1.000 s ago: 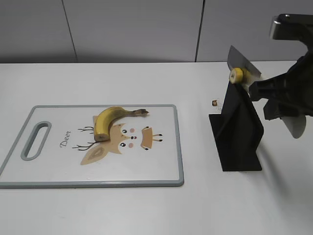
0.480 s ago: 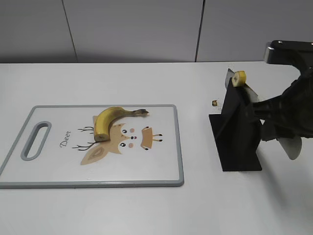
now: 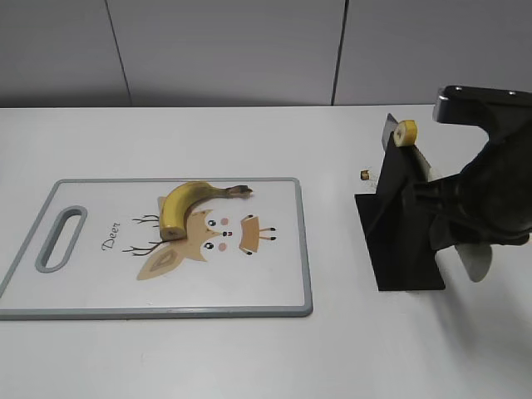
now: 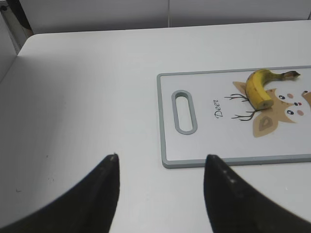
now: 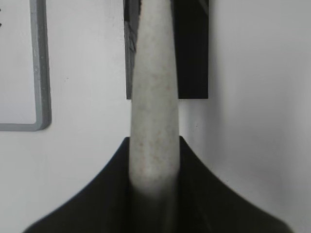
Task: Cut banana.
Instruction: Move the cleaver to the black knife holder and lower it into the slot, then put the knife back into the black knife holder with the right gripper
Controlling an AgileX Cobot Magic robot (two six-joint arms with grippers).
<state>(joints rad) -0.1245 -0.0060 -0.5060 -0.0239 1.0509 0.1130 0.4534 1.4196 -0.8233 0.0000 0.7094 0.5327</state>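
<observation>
The banana (image 3: 187, 204) lies on the deer-print cutting board (image 3: 274, 274), curved, with its stem to the right and its cut end to the lower left. It also shows in the left wrist view (image 4: 257, 87). My right gripper (image 5: 153, 141) is shut on the pale handle of the knife (image 5: 153, 87), right of the black knife stand (image 3: 403, 241). The blade sits mostly inside the stand. A cut banana slice (image 3: 406, 131) rests at the stand's top by the blade. My left gripper (image 4: 160, 158) is open and empty over bare table, near the board's handle end (image 4: 184, 111).
A small brown bit (image 3: 364, 174) lies on the table left of the stand. The board's grey rim (image 5: 41, 73) shows left of the knife in the right wrist view. A grey wall runs behind the white table.
My right arm has come down and to the left, lowering the knife blade into the black stand. The banana slice has gone with the blade to the stand's top. The banana has not moved.
</observation>
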